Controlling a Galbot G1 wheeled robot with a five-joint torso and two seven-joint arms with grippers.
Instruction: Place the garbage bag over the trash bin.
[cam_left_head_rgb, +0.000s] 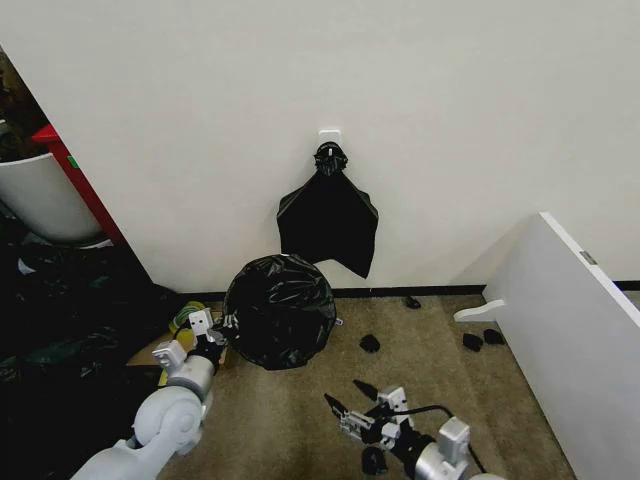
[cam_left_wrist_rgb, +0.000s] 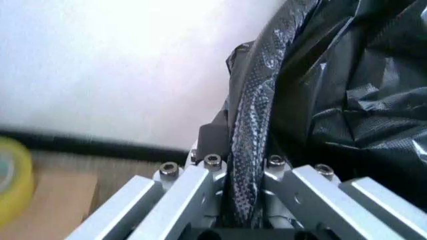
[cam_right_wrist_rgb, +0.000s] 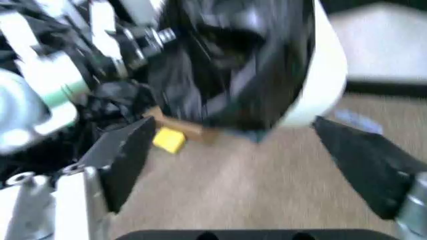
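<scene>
The glossy black garbage bag (cam_left_head_rgb: 280, 310) wraps the trash bin against the wall. In the right wrist view the bin's cream side (cam_right_wrist_rgb: 325, 60) shows beside the bag (cam_right_wrist_rgb: 227, 65). My left gripper (cam_left_head_rgb: 214, 326) is at the bag's left edge. In the left wrist view it (cam_left_wrist_rgb: 241, 165) is shut on a bunched fold of the bag (cam_left_wrist_rgb: 250, 115). My right gripper (cam_left_head_rgb: 348, 398) hovers high over the carpet, in front of the bin and to its right, apart from it. Its black fingers (cam_right_wrist_rgb: 127, 150) stand wide open with nothing between them.
A flat bunch of black bags (cam_left_head_rgb: 328, 215) hangs from a wall hook above the bin. A white panel (cam_left_head_rgb: 570, 330) leans at the right. An off-white tub (cam_left_head_rgb: 40, 195) and dark sheeting (cam_left_head_rgb: 60, 300) fill the left. Small black scraps (cam_left_head_rgb: 370, 343) dot the carpet.
</scene>
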